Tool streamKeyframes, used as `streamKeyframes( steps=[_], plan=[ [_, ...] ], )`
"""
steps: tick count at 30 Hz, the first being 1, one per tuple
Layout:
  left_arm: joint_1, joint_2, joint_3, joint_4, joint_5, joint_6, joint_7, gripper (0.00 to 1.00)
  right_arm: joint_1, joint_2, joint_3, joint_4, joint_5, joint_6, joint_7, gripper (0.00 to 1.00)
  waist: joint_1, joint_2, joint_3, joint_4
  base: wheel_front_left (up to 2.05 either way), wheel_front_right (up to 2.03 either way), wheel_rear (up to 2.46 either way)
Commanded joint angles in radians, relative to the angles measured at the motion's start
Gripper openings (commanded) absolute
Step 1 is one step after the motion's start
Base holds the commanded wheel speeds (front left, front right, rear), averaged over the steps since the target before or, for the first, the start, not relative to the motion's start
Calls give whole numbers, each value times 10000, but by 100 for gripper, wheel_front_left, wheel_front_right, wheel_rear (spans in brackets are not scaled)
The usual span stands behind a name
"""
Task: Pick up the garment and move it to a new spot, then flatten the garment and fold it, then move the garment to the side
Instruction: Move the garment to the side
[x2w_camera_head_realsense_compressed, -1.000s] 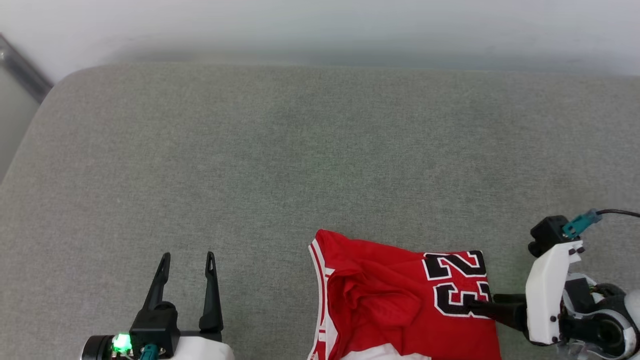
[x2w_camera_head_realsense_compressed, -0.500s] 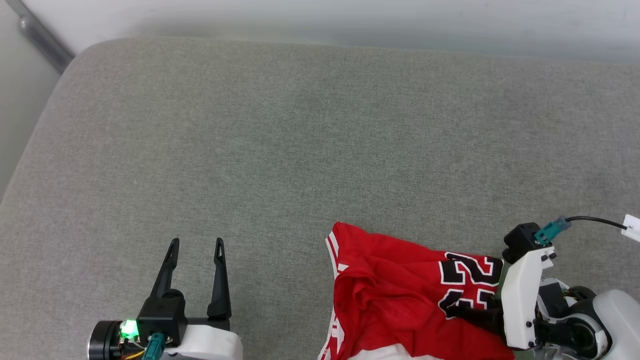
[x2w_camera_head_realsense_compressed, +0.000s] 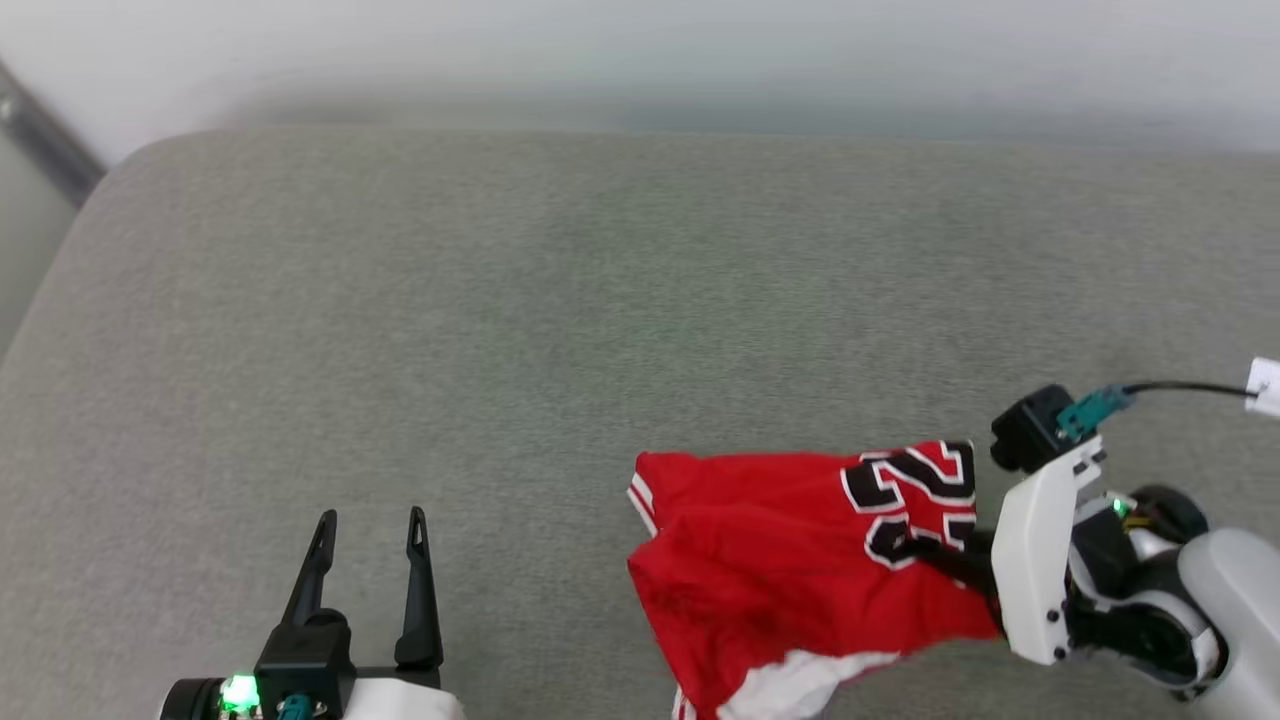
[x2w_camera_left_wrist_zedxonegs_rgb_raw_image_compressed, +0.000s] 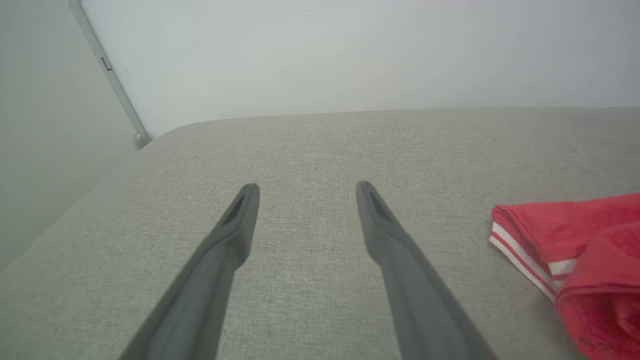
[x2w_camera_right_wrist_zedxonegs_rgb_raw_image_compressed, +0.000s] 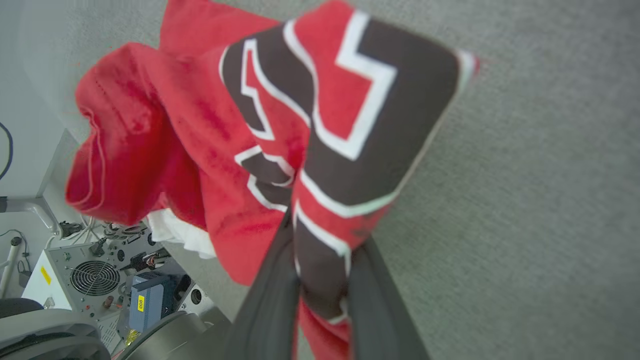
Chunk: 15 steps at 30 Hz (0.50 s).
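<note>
The right hand (x2w_camera_head_realsense_compressed: 915, 548) has just clamped onto the red, number-printed jersey T-shirt (x2w_camera_head_realsense_compressed: 780, 540), lifting its edge, so the move can begin; the left hand (x2w_camera_head_realsense_compressed: 371, 518) stands apart.

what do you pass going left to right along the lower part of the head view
left end effector, open → bare grey cushion → red garment → right end effector, shut on the garment's numbered edge
</note>
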Motion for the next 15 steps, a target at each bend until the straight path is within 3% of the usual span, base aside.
streamKeyframes(
  steps=[1,9,15],
  plan=[
    [115,-12,64,-72,2,9,-44,100,-311,-225,98,-336,-47,-6,-153,0,0,-1,-172,-452,0,0,0],
    [83,1,277,-295,34,-6,-36,100,-1308,-1402,308,-1644,-316,-8,-450,0,0,-1,166,-2068,0,0,0],
    [-341,207,413,-458,134,-177,-36,100,-2093,-2215,116,-1497,-1196,-8,-1017,0,0,-1,877,-3030,0,0,0]
  ],
)
